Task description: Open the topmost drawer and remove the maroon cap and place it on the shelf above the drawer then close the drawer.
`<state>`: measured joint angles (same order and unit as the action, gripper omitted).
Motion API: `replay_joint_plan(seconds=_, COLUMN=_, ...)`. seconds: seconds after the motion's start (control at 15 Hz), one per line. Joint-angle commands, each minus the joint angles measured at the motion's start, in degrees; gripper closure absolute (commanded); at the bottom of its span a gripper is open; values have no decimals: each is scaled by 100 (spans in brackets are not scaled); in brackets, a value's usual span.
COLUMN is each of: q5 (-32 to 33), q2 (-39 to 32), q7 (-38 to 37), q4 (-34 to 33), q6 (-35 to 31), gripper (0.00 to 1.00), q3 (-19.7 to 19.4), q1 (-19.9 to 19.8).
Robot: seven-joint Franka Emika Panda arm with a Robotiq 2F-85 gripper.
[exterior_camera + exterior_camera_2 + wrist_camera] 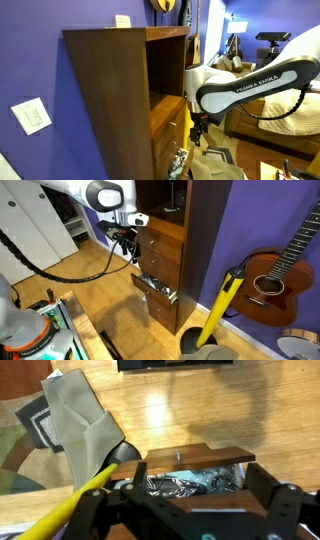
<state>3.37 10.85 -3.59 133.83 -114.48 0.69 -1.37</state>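
My pincer (126, 246) hangs in front of the cabinet (110, 95), level with the upper drawer fronts. In the wrist view its fingers (272, 508) stand wide apart and grip nothing. The topmost drawer (163, 240) appears shut, though the view is small. The shelf (165, 213) lies directly above it. A lower drawer (158, 286) stands pulled out, holding crumpled shiny material.
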Motion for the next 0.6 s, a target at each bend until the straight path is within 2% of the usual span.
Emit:
replay_joint_plan(seconds=0.0, q5=4, q2=-1, q7=-2, q4=-8, q6=10, gripper=0, q3=-24, q1=23)
replay_joint_plan(seconds=0.2, q5=4, q2=-1, q7=-2, q4=-8, q6=10, gripper=0, q3=-24, q1=23)
replay_joint_plan(seconds=0.53, q5=343, q2=253, q7=-53, q4=110, q6=-618, gripper=0, q3=-2, q1=-4)
